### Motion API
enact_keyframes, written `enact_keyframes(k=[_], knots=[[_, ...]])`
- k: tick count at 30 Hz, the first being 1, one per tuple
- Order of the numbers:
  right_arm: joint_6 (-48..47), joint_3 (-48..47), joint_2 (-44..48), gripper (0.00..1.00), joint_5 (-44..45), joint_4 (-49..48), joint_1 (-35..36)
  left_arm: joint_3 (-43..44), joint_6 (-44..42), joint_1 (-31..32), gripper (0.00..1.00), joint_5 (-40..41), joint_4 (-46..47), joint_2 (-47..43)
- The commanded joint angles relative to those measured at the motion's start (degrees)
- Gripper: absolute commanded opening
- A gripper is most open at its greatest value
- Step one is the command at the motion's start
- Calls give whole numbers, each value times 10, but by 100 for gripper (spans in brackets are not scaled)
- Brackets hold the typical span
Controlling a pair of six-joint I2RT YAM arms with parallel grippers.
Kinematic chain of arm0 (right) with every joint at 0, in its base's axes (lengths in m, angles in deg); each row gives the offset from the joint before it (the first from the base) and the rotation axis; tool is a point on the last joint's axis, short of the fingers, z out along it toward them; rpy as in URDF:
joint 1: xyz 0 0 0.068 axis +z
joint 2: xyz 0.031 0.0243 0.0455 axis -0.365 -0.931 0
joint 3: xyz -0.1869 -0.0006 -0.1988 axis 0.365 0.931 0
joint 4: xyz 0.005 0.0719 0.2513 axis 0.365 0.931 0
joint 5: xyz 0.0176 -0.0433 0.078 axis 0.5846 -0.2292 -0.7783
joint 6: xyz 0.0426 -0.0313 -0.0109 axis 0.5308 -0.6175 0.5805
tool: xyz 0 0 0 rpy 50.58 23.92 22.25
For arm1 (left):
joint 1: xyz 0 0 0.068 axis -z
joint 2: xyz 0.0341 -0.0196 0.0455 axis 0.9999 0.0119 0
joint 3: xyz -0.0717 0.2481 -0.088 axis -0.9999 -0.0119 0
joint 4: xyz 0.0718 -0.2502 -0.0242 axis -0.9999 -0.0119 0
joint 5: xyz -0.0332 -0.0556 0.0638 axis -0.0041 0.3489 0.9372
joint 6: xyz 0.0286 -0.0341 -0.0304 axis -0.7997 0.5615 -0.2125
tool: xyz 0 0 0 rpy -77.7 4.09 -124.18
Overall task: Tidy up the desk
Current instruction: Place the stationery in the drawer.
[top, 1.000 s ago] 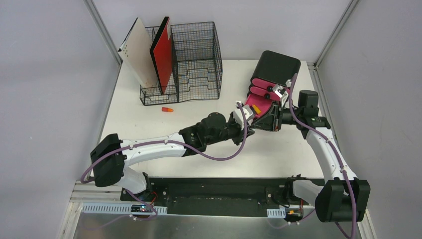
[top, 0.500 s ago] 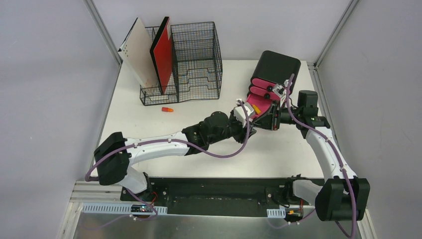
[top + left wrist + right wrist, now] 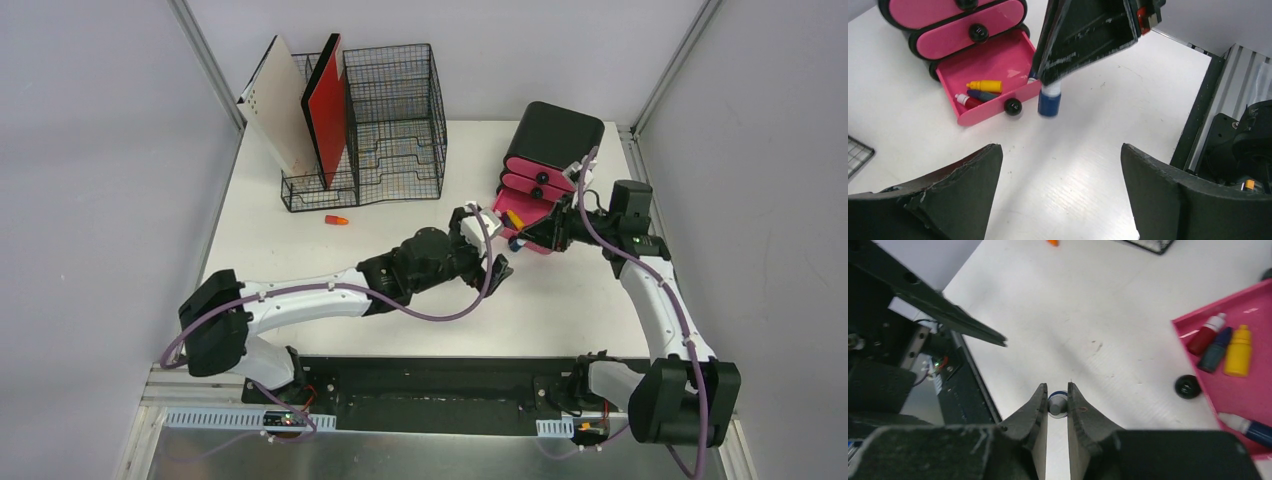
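From above: white tabletop filling the middle of the frame, both arms reaching over it. At far left, a black wire-mesh organizer with a white board and a red-and-black folder standing in it. Just in front, a small orange item on the bare surface. At far right, a black box with pink drawers, lowest drawer standing open. Near that drawer's front, left end effector spread wide, holding nothing. Just beside it, right end effector, narrow

From the left wrist: own fingers far apart at the bottom edge, bare tabletop between them. Ahead, right end effector pinching the white cap of a small blue bottle, just beside the black drawer knob. The base is clear of the tabletop. Inside the open drawer, a yellow bottle, a dark blue bottle and a red bottle lying side by side

From the right wrist: fingers nearly together on the bottle's cap, seen end-on. At the right edge, the open drawer, with a fourth bottle near its front wall
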Motion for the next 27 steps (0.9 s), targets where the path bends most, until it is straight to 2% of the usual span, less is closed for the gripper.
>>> enact_keyframes(k=[1, 6, 13, 21, 24, 27], knots=[[2, 5, 26, 0, 87, -45, -22, -39, -6, 0, 92, 38, 12, -64], [-27, 22, 39, 0, 214, -78, -25, -105, 19, -15, 97, 54, 14, -123], [-35, 55, 28, 0, 307, -172, -22, -202, 89, -67, 99, 47, 17, -199], [-32, 64, -38, 1, 486, -249, 42, -293, 155, -122, 99, 22, 17, -268], [-24, 57, -69, 9, 545, -257, 60, -311, 162, -124, 99, 24, 8, -289], [-23, 43, -94, 29, 576, -248, 72, -326, 172, -128, 99, 32, -5, -312]])
